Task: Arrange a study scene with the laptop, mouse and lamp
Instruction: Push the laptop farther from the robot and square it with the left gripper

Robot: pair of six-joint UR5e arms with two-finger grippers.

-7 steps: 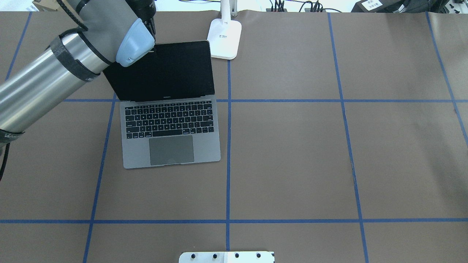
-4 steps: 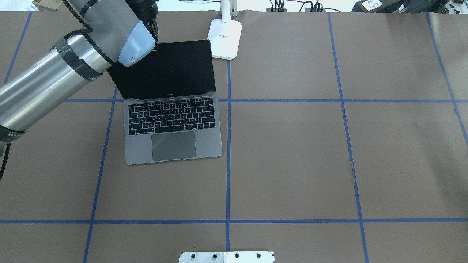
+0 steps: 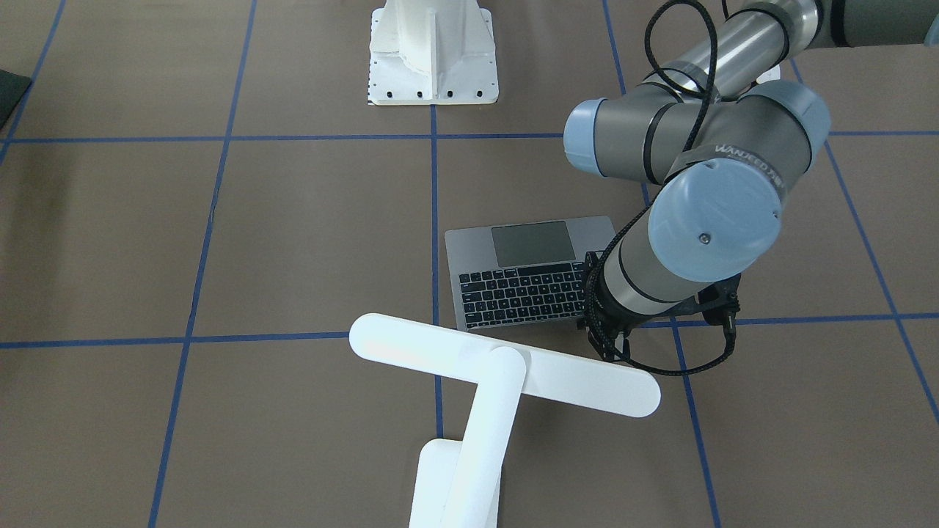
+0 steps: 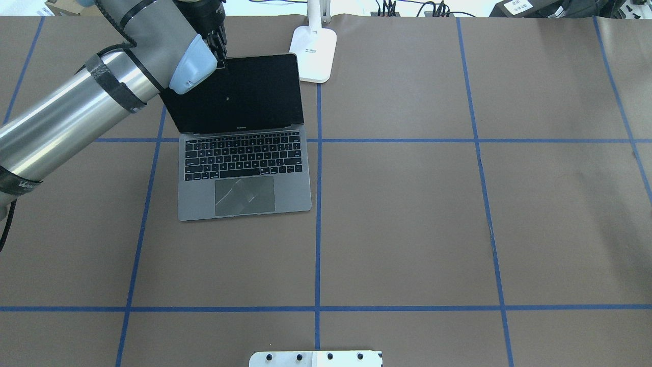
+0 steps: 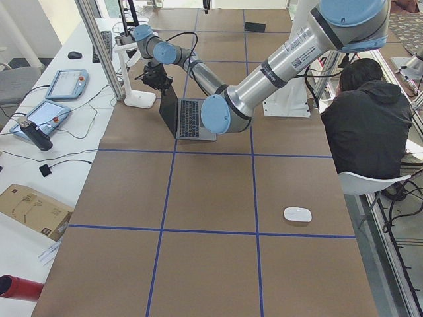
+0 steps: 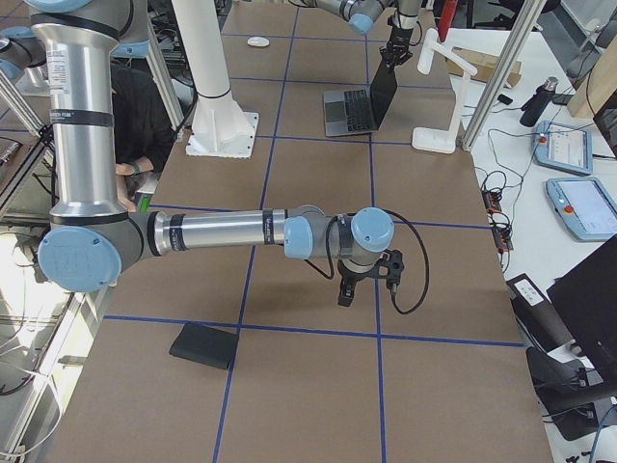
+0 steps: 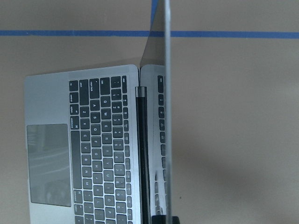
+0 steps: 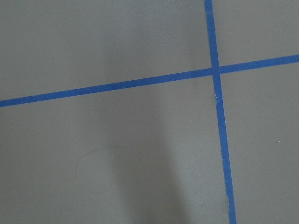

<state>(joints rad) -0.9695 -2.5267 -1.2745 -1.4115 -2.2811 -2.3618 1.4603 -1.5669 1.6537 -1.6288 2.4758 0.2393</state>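
Observation:
The grey laptop [image 4: 244, 196] stands open on the brown table, left of centre, its black screen raised. My left gripper [image 4: 220, 55] is shut on the middle of the screen's top edge. In the left wrist view the lid [image 7: 166, 116] shows edge-on above the keyboard. The white lamp [image 4: 313, 53] stands just right of the screen, its bar head [image 3: 506, 364] over the table's far side. The white mouse [image 5: 297, 214] lies far off toward the table's left end. My right gripper [image 6: 362, 285] hangs low over bare table; it is open.
The white bolted pedestal [image 3: 433, 51] sits at the robot's side of the table. A black square pad [image 6: 204, 345] lies near the right end. A person in black [image 5: 367, 125] sits beside the table. Tablets and cables [image 6: 569, 164] line the side bench.
My left gripper has drawn the laptop away from the robot and a little to the right, toward the lamp. The lamp has not moved.

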